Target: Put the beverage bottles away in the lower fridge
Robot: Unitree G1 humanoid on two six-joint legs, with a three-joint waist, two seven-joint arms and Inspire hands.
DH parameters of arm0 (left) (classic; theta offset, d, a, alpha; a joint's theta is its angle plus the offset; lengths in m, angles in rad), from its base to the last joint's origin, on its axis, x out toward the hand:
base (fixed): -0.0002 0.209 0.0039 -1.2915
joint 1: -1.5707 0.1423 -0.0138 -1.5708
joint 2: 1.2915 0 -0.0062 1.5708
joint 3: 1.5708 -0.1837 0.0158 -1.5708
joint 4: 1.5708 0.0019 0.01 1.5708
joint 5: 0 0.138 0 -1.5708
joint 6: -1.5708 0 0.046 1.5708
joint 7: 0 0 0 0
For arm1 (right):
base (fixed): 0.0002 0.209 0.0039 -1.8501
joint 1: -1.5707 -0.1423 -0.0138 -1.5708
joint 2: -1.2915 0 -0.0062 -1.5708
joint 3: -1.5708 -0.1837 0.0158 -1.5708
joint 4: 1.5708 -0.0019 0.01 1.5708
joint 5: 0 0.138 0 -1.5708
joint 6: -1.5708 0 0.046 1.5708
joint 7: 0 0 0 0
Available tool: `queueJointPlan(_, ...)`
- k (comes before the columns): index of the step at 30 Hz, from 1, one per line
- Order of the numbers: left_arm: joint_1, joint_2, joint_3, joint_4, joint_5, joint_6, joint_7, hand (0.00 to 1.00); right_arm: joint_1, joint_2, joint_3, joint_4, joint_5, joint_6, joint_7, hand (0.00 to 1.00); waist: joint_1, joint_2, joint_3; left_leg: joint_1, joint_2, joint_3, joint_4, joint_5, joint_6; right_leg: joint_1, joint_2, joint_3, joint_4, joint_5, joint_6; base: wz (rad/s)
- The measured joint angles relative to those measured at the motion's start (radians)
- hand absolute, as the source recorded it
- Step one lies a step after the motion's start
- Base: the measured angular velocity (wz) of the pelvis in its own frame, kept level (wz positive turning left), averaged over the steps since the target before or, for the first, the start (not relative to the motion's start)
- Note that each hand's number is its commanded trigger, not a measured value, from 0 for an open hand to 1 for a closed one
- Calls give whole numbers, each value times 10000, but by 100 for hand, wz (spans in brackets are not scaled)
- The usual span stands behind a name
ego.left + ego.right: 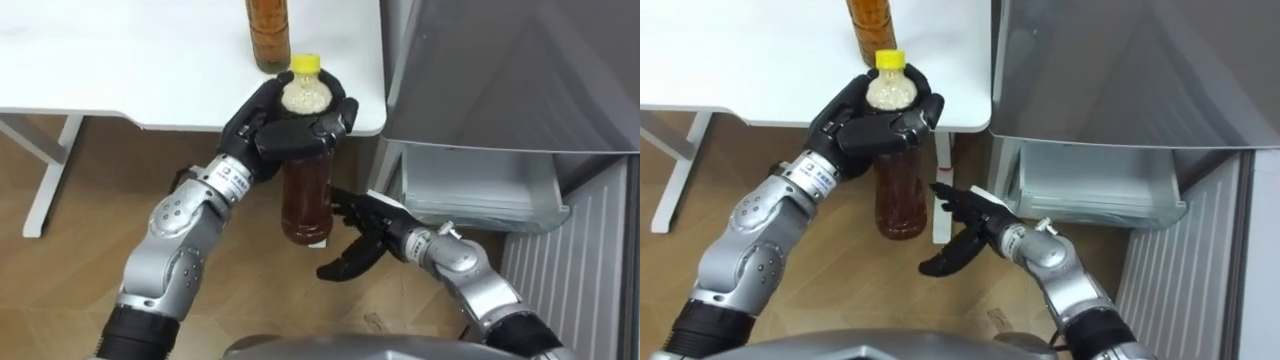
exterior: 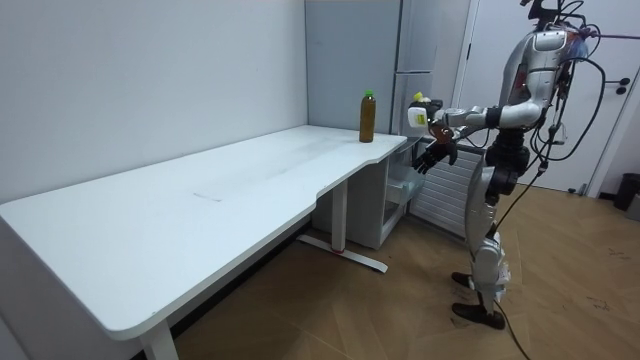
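Observation:
I hold a brown drink bottle (image 1: 306, 195) with a yellow cap upright in front of me, just off the white table's corner; my left hand (image 1: 290, 125) is shut round its neck and shoulder. My right hand (image 1: 362, 235) hovers open just right of and below the bottle's base, fingers spread, not touching it. A second brown bottle (image 1: 269, 32) stands on the white table (image 1: 120, 60) near its right corner. The fridge's lower drawer (image 1: 480, 190) stands pulled open to my right. In the room view I stand beside the table's end, facing the fridge (image 2: 400, 60), bottle (image 2: 418, 117) held out.
The grey fridge door (image 1: 520, 70) fills the upper right. A white ribbed panel (image 1: 590, 260) runs along the right edge. The table's white leg (image 1: 50, 170) stands at the left over the wooden floor (image 1: 90, 210).

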Motion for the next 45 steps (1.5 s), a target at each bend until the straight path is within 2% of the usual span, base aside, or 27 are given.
queueJointPlan(9,-3,46,-541,0,66,-135,-127,100,-22,-125,147,-814,1102,9,1477,0,-55,-107,59,-143,-16,-93,154,0,1,0,-19,-88,9,-6,11,3)
queueJointPlan(15,-25,65,-871,0,888,-158,-196,100,-29,-423,461,-825,1653,56,2110,0,59,-177,79,-303,-20,-87,224,-2,4,-170,-25,-88,97,-6,10,0)
queueJointPlan(22,-106,82,-887,-57,1127,-160,-340,100,-40,-617,830,-910,2307,89,2792,0,136,-269,45,-445,-19,-71,327,-4,5,-311,-31,-92,169,-3,-1,0)
queueJointPlan(31,-106,126,-887,-195,1556,-169,-444,100,-40,-686,811,-946,2803,180,3238,0,158,-282,35,-449,-6,41,320,-4,5,-307,-42,-109,162,-3,0,0)
queueJointPlan(34,-105,176,-895,-314,1689,-169,-571,100,-39,-703,809,-1006,3110,383,3371,0,144,-279,35,-461,-2,39,321,-4,5,-306,-60,-199,161,-2,-1,2)
queueJointPlan(36,-104,217,-905,-360,1687,-175,-638,100,-34,-754,809,-1100,3145,423,3448,14,145,-264,32,-453,0,39,321,-4,5,-300,-58,-197,162,-1,-1,0)
queueJointPlan(37,-104,219,-905,-360,1687,-176,-641,100,-32,-770,807,-1167,3150,504,3468,52,147,-250,28,-448,1,35,321,-4,6,-295,-58,-198,165,0,-2,0)
queueJointPlan(39,-104,219,-904,-360,1689,-176,-655,100,-26,-769,766,-1203,3151,580,3510,84,144,-224,27,-449,4,36,320,-4,5,-295,-58,-206,169,3,-5,0)
queueJointPlan(40,-104,219,-904,-360,1690,-176,-689,100,-20,-769,726,-1215,3151,591,3574,89,144,-202,29,-450,5,35,319,-4,5,-295,-58,-210,173,5,-7,0)
queueJointPlan(41,-104,219,-903,-360,1694,-176,-734,100,-20,-770,703,-1219,3151,593,3642,98,144,-174,26,-449,7,35,316,-4,6,-295,-57,-214,178,7,-9,0)
queueJointPlan(45,-104,217,-904,-360,1704,-176,-756,100,-19,-775,651,-1219,3156,597,3721,100,143,-97,-4,-445,16,26,306,-4,6,-295,-55,-235,191,10,-14,0)
